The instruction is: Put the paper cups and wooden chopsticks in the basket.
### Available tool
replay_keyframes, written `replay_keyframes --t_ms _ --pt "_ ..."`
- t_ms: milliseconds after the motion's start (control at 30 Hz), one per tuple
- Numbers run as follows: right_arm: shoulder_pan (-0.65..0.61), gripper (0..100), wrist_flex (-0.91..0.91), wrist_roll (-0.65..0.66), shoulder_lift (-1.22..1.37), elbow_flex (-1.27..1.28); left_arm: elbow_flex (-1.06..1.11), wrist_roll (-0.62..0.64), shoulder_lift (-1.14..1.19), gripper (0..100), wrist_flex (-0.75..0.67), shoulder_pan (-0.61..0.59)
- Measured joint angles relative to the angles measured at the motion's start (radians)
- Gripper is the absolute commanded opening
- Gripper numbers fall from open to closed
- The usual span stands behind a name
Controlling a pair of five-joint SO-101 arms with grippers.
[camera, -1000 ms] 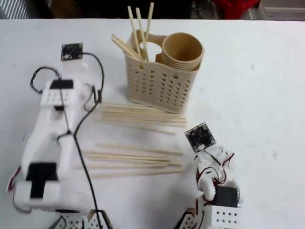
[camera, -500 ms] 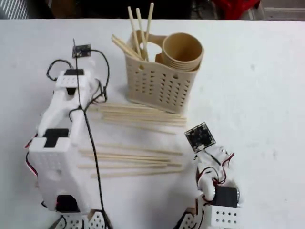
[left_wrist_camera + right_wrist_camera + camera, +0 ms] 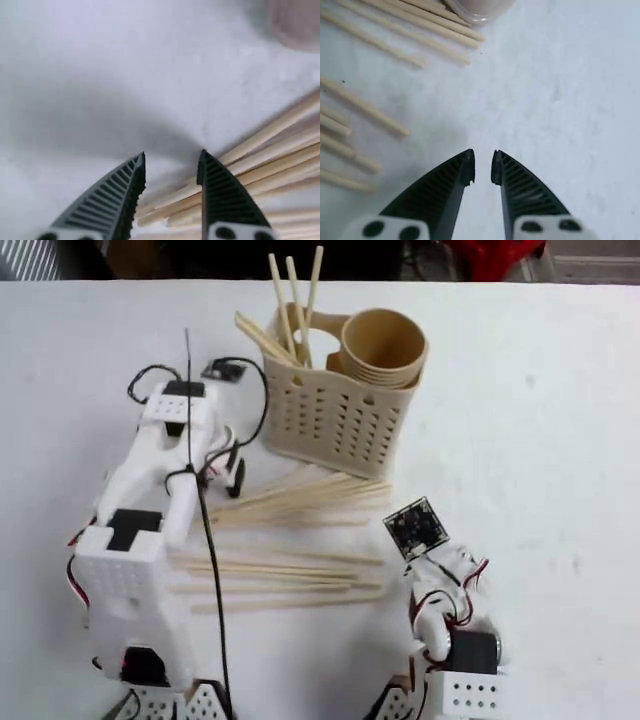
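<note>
Two arms were set at the white table (image 3: 560,440). The L arm (image 3: 150,510) had been swung, within approx. 1 s, from well short of the basket (image 3: 335,415) to just beside its front-left corner. The R arm (image 3: 450,640) was left parked further out in front of the basket, unchanged.

The basket itself was not shifted. The paper cups (image 3: 385,345) were already stacked inside it, w/ a few upright chopsticks (image 3: 295,300) beside them, same as before.

The nearer bundle (image 3: 300,500), lying just in front of the basket, had been knocked from flat and parallel into a slanted fan, its far ends nudged toward the basket wall. That was judged as contact made, so a pick looked imminent. The farther group (image 3: 280,575), further from the basket, was untouched.

The L gripper (image 3: 172,156) was held w/ jaws spread, straddling the bundle's end nearest the basket's left corner, nothing pinched yet. The R gripper (image 3: 482,157) was held w/ jaws all but pressed together, nothing between them.
</note>
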Motion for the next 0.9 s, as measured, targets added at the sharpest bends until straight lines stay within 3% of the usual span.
replay_keyframes --t_ms 167,433,667,900 --pt "0.000 7.0 0.000 0.000 0.000 0.000 0.117 -0.078 -0.055 20 0.018 0.003" --pt "0.000 7.0 0.000 0.000 0.000 0.000 0.431 -0.218 -0.336 20 -0.038 0.009" --pt "0.000 7.1 0.000 0.000 0.000 0.000 0.454 -0.233 -0.614 20 -0.121 -0.011" --pt "0.000 7.1 0.000 0.000 0.000 0.000 0.457 -0.381 -0.575 20 -0.173 0.127"
